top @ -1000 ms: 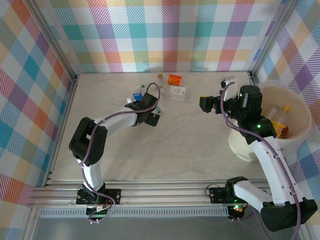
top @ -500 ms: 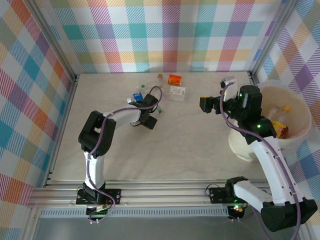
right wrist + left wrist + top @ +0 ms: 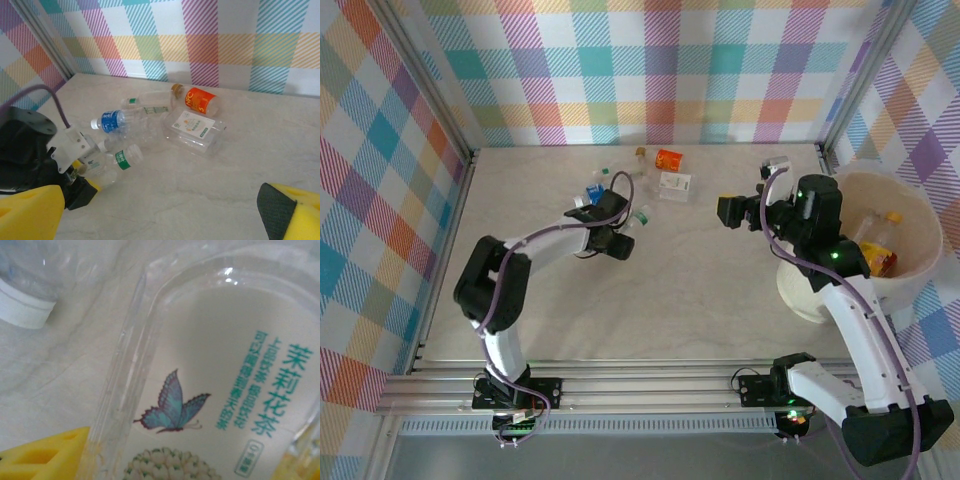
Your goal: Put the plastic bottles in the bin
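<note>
Left gripper (image 3: 612,240) jaws have narrowed from wide open a second ago, and the elbow has swung back left. Its yellow pads (image 3: 40,452) bracket a clear butterfly-label bottle (image 3: 225,390) on the table (image 3: 700,300), mid-left. Can't tell if it's actually clamped. Right gripper (image 3: 733,210) unchanged: jaws wide, empty, hovering beside the bin (image 3: 810,295), which has a few bottles inside (image 3: 880,240). Crowding the pick: another bottle's white cap (image 3: 25,310). Just beyond are a blue-label bottle (image 3: 595,190), white pack (image 3: 674,185) and orange bottle (image 3: 669,158).
</note>
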Motion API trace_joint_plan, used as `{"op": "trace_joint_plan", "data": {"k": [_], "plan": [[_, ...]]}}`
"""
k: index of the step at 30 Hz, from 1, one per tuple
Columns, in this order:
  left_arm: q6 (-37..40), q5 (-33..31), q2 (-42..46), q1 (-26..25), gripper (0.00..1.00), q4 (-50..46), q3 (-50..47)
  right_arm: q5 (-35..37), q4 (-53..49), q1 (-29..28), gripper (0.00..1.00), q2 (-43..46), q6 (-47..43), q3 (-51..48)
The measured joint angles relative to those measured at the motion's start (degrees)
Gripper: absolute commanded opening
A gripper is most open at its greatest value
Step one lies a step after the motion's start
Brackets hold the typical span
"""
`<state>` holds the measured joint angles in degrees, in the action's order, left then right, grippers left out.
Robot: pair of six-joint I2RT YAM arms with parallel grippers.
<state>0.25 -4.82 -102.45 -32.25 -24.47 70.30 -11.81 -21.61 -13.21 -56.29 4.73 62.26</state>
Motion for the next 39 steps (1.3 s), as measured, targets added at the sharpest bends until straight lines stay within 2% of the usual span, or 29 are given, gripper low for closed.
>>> {"op": "trace_joint_plan", "data": {"k": [5, 11, 19, 23, 32, 36, 39], "plan": [[-6.36, 7.65, 9.64, -0.59, 0.48, 6.43, -4.66, -3.10, 2.89, 0.00, 1.00, -0.52, 3.28, -1.55], [-14.88, 18.56, 16.39, -0.61, 0.47, 16.65, -8.61, -9.84, 7.48, 0.00, 1.00, -3.04, 9.07, -2.23], [-23.74, 33.92, 17.77, -1.42, 0.47, 30.73, -9.88, -22.27, 13.92, -0.66, 1.00, -9.42, 14.80, -2.21], [-27.56, 40.06, 17.68, -2.67, 0.47, 37.57, -9.90, -26.05, 16.44, -1.38, 1.00, -11.43, 16.87, -2.16], [-31.71, 48.09, 14.84, -5.33, 0.47, 44.44, -8.57, -35.65, 25.66, -2.93, 0.99, -15.80, 19.80, -1.68], [-32.94, 48.85, 14.69, -5.77, 0.47, 45.62, -8.46, -38.66, 28.17, -3.80, 0.88, -16.24, 19.89, -0.81], [-33.88, 49.18, 14.64, -5.77, 0.47, 47.30, -8.44, -40.26, 28.52, -4.07, 0.85, -16.28, 19.89, -0.31]]}}
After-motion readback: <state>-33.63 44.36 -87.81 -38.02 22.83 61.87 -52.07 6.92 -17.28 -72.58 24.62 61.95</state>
